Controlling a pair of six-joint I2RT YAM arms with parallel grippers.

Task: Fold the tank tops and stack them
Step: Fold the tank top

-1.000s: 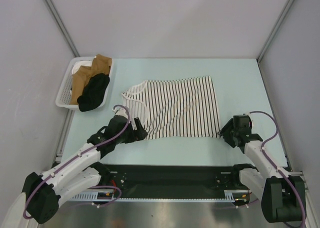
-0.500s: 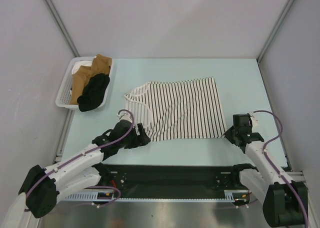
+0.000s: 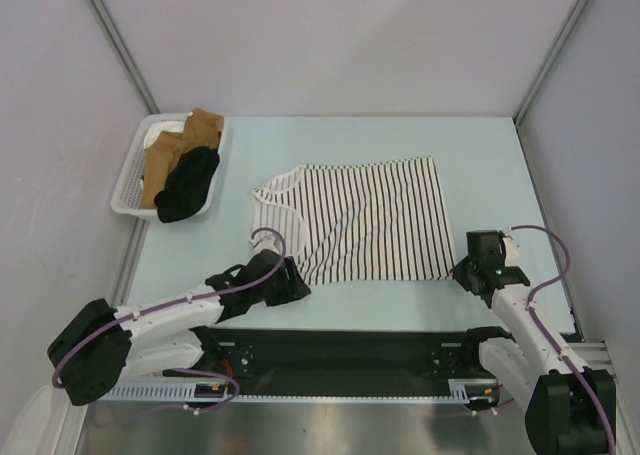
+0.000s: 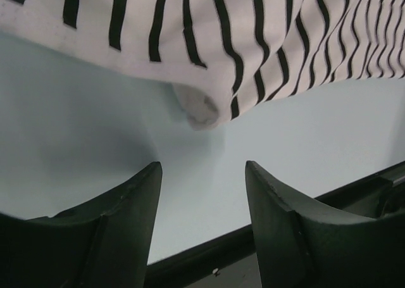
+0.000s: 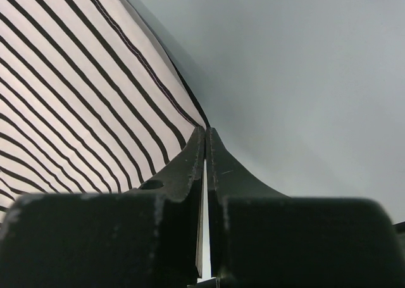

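The striped tank top (image 3: 350, 220) lies spread flat mid-table, its scooped neck to the left. My left gripper (image 3: 298, 287) sits low at its near-left corner. In the left wrist view that gripper (image 4: 202, 168) is open, with bare table between its fingers and a curled corner of the striped top (image 4: 253, 28) just ahead. My right gripper (image 3: 462, 271) is at the near-right corner. In the right wrist view it (image 5: 206, 131) is shut, tips pinching the hem of the striped top (image 5: 76, 92). The black tank top (image 3: 190, 185) lies crumpled in the basket.
A white basket (image 3: 125, 190) stands at the far left and also holds brown cloths (image 3: 165, 160). A black strip (image 3: 340, 350) runs along the table's near edge between the arm bases. Grey walls close in the table on three sides.
My left gripper slid right along the near edge and its jaws narrowed. The right gripper shut at the near-right corner and drew slightly right, and the striped top shifted right with it.
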